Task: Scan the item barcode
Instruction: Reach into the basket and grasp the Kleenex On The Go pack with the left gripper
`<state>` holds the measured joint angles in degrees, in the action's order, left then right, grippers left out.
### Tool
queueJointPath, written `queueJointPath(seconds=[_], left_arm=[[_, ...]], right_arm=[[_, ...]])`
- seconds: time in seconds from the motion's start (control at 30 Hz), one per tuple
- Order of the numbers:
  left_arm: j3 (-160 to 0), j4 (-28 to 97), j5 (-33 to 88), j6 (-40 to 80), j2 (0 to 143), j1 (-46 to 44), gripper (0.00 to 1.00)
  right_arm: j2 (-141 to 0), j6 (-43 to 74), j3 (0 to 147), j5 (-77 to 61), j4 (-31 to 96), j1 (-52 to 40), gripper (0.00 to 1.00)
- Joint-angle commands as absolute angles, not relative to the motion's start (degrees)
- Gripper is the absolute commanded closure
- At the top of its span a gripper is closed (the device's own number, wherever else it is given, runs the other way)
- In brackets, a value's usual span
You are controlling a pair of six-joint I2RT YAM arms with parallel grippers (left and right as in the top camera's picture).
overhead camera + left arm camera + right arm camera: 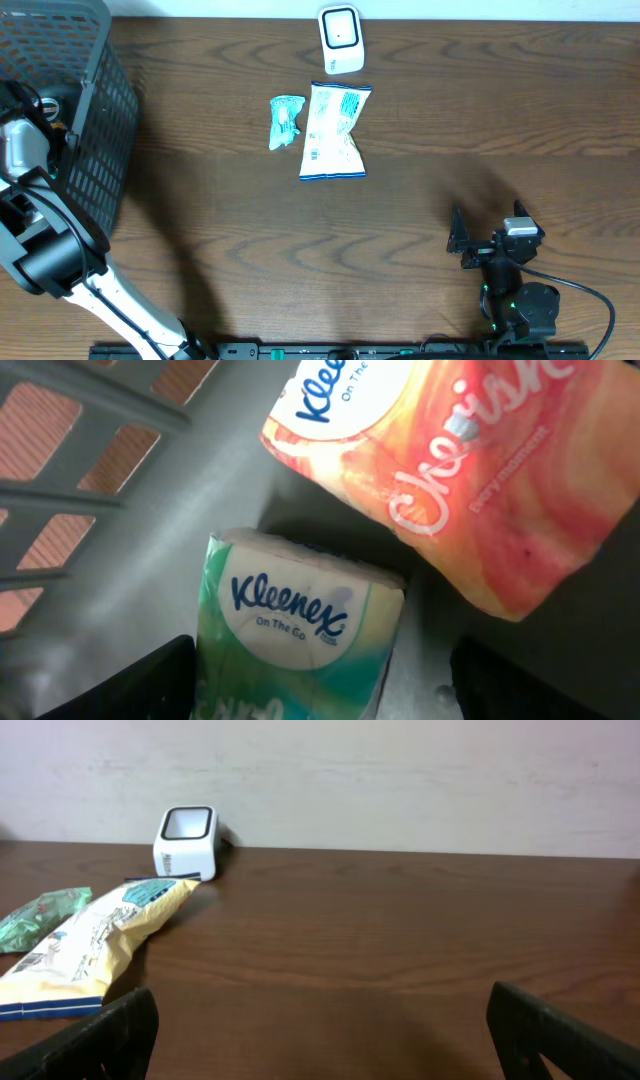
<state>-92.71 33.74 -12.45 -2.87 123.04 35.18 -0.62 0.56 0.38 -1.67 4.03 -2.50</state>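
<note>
Left fingers [120,690] splayed in basket [180,510] — seemingly straddling green Kleenex pack [300,620].

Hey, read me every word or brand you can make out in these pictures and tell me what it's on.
"Kleenex On The Go": green tissue pack in the basket.
"Klee", cut off, "On The" and "Cherish every moment": orange tissue pack.
Snack bag, green packet, scanner: print too small to read.

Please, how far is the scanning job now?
Not done yet: a snack bag and a green packet lie by the scanner, though whether scanned I cannot tell. In hand: the left gripper, open, straddles a green Kleenex pack in the basket. Remaining: gripping it, scanning it; the orange Kleenex pack too.
</note>
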Motion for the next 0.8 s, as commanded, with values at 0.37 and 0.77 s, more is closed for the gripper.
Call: queueJointPath(seconds=[0.37, 0.77], left_arm=[[-93.0, 34.0, -13.6, 3.9, 121.1, 35.2, 0.93], [-93.1, 31.5, -4.5, 26.3, 88.4, 35.3, 0.93]], right_arm=[[-0.3, 0.1, 0.3, -1.6, 4.3, -3.1, 0.01], [-0.3, 0.1, 0.3, -1.6, 4.3, -3.1, 0.01]])
